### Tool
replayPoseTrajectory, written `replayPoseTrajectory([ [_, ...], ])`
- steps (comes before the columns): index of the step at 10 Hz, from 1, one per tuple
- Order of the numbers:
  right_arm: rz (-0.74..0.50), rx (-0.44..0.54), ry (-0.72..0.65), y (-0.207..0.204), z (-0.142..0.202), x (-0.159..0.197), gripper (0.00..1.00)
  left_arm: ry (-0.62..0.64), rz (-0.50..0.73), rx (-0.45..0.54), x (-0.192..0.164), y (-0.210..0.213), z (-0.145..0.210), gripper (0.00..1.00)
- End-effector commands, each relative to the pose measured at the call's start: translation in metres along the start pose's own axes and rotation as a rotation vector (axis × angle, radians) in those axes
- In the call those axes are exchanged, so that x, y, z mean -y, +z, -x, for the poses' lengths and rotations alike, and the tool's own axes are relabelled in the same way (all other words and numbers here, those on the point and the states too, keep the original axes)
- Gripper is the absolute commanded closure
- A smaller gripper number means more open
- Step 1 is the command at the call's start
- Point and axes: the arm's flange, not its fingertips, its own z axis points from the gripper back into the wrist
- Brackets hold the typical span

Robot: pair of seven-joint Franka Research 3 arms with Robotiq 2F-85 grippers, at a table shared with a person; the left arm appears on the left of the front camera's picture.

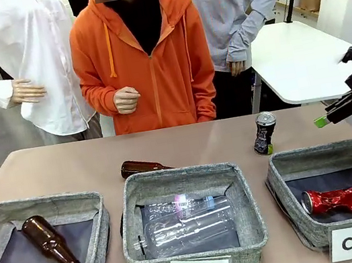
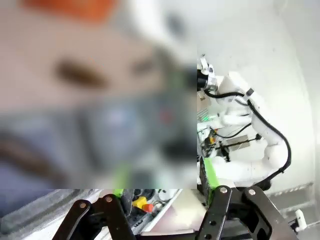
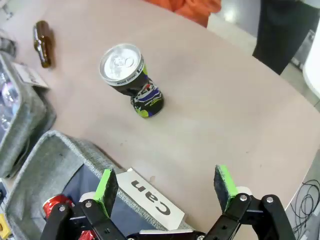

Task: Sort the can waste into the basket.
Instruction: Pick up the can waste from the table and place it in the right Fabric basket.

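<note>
The smooth tan table (image 1: 191,139) carries the rectangular grey woven-fabric basket (image 1: 323,154) with dark lining, labelled "Can", at the near right. The right gripper (image 3: 166,182) hangs above its far edge, green pads spread wide, holding nothing. The left gripper (image 2: 165,175) is partly spread and empty. The slim black can (image 1: 264,133), round silver top up, stands roughly upright just beyond the basket's far left corner. The crushed shiny red can (image 1: 333,200) lies inside the basket, long axis left-right.
</note>
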Motion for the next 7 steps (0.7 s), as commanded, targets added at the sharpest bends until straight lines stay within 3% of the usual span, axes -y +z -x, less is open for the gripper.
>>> replayPoseTrajectory([
  [1,-0.03,0.002,-0.015,0.008,0.001,-0.001,0.0,0.081,0.07,-0.108,-0.038,0.0,0.023,0.3],
  [3,-0.012,0.003,-0.006,0.002,0.002,0.001,0.0,0.082,0.272,-0.242,-0.06,-0.006,0.024,0.3],
  [4,-0.102,0.125,0.154,-0.012,-0.007,0.025,0.0,0.095,0.096,-0.093,-0.04,0.006,0.01,0.3],
  [7,-0.315,0.25,0.355,-0.046,-0.008,0.066,0.0,0.095,0.096,-0.093,-0.04,0.006,0.01,0.3],
])
